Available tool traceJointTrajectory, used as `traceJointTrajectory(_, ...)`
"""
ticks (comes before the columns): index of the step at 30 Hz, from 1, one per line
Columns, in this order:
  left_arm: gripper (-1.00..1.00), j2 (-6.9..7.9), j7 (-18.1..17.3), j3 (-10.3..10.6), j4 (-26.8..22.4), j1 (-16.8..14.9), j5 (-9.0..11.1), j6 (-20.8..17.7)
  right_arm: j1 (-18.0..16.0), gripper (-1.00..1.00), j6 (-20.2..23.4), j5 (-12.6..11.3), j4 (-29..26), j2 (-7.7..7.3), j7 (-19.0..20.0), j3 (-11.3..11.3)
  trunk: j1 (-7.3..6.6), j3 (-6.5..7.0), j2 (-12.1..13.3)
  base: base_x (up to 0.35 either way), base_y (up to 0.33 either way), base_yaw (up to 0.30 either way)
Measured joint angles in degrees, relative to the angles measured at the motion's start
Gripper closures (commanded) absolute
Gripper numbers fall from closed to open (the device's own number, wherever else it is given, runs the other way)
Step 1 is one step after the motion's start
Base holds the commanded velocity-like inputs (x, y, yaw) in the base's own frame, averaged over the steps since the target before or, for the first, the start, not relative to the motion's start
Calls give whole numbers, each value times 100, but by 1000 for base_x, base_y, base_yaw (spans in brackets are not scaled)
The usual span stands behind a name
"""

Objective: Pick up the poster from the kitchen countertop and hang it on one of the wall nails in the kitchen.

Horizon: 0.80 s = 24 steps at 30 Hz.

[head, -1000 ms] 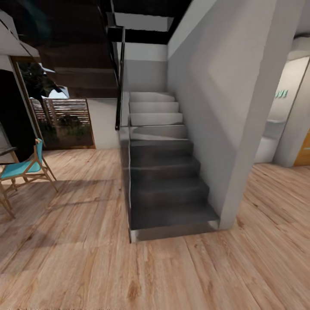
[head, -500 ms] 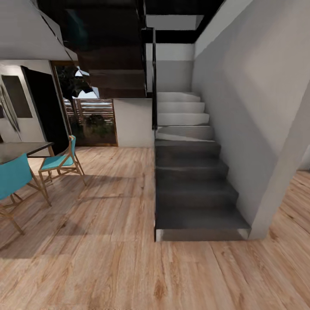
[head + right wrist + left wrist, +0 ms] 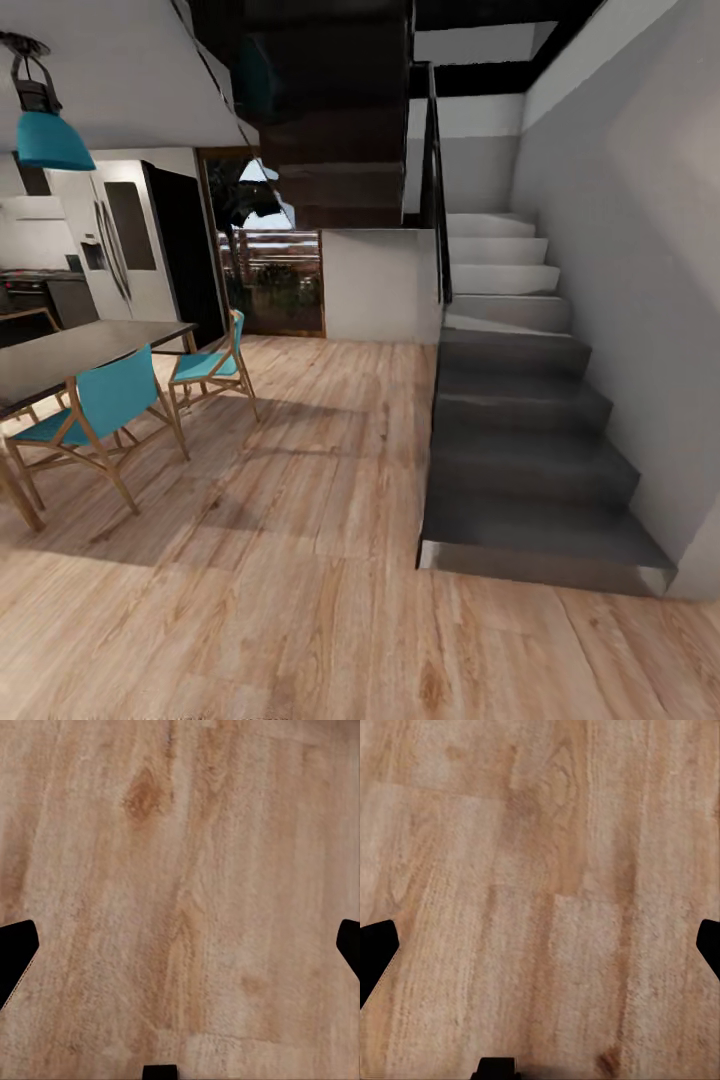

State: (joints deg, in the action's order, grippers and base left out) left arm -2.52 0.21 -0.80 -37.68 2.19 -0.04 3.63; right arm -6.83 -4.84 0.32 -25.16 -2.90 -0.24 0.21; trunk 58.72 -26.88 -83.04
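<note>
The poster is out of view, but I can make out the kitchen countertop at the far left. In the left wrist view my left gripper [image 3: 540, 952] is open, its dark fingertips [image 3: 375, 956] far apart at the picture's edges, with bare wooden floor between them. The right wrist view shows my right gripper [image 3: 180, 952] open in the same way, its fingertips [image 3: 15, 952] wide apart over the floor planks. Neither gripper has anything in it.
A dark staircase [image 3: 520, 430] with a black handrail rises at the right beside a grey wall. At the left stand a dark dining table [image 3: 85, 350], two teal chairs [image 3: 100, 405], a teal pendant lamp [image 3: 42, 135] and a steel fridge [image 3: 110, 250]. Wooden floor [image 3: 300, 560] stretches ahead.
The camera has turned left: the stairs have slid to the right of the picture, and the table, second chair, lamp and fridge have come into view at the left.
</note>
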Motion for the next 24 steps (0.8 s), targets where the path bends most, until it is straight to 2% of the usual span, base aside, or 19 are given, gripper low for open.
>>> traceJointTrajectory(12,-100,0,7,0,2,-1,-8,-4,0,-100,-109,0,20,9,0,2,0,-2,-1,19,29,271)
traceJointTrajectory(14,-100,0,8,0,1,-2,-6,-5,11,-100,-183,2,78,2,3,2,0,-3,-1,97,162,109)
traceJointTrajectory(16,-100,0,10,0,0,0,-5,-6,31,-100,-245,10,412,-17,7,5,0,-4,-1,130,237,31)
traceJointTrajectory(22,-100,4,11,-4,1,0,-4,-6,35,-100,-282,150,582,-23,8,4,-1,-4,-1,139,256,12)
traceJointTrajectory(24,-100,3,11,-77,1,0,-4,-5,35,-100,-289,182,589,3,5,-4,-1,-5,-1,143,268,102)
